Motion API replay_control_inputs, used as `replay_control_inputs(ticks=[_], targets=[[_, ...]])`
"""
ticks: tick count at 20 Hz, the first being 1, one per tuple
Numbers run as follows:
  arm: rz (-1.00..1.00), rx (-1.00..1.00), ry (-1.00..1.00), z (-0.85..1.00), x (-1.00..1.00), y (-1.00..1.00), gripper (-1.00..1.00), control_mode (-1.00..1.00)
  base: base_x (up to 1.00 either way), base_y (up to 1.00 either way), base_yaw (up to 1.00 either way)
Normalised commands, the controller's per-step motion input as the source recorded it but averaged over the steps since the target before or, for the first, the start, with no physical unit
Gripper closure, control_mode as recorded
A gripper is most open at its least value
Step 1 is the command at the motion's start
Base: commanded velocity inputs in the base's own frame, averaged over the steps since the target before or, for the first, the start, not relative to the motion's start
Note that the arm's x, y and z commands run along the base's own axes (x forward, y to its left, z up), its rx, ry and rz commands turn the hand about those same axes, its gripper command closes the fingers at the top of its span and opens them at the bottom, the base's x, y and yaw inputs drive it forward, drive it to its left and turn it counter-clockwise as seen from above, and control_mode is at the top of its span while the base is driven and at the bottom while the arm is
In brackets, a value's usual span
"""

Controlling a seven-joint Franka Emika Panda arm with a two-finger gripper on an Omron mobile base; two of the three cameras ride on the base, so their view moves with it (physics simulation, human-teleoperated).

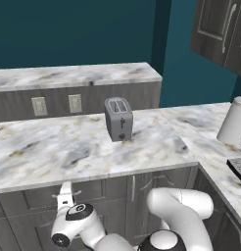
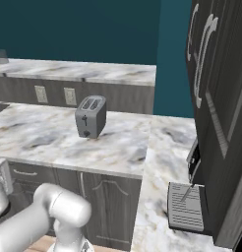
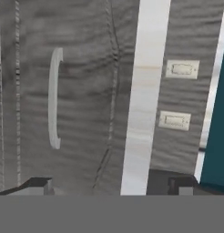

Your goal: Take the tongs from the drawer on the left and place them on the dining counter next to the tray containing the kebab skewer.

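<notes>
The tool (image 3: 107, 184) is wide open with nothing in it, right in front of the drawer (image 3: 77, 100), so it needs to go straight to the silver handle (image 3: 54, 98), grab its middle, and pull slowly

The surface (image 1: 68, 147) is rendered as polished white-grey marble with brown veining. A brushed grey metal finish is shown on the toaster (image 1: 118, 119). Dark-grey, matt wood grain is seen on the drawer (image 3: 82, 95), with a smooth silver metal handle (image 3: 53, 98). The outlet plates (image 1: 39, 106) look like plain cream plastic.
</notes>
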Motion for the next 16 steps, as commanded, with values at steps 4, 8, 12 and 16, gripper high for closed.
replay_control_inputs(ticks=[4,8,12,16], targets=[[0.0,0.0,0.0,-0.38,0.13,0.16,-1.0,-1.0,0.0,0.0,0.0],[0.0,0.0,0.0,-0.42,0.05,0.17,-1.0,-1.0,0.0,0.0,0.0],[0.0,0.0,0.0,-0.41,0.1,0.16,-1.0,-1.0,0.0,0.0,0.0],[0.0,0.0,0.0,-0.29,0.26,0.14,-1.0,-1.0,0.0,0.0,0.0]])
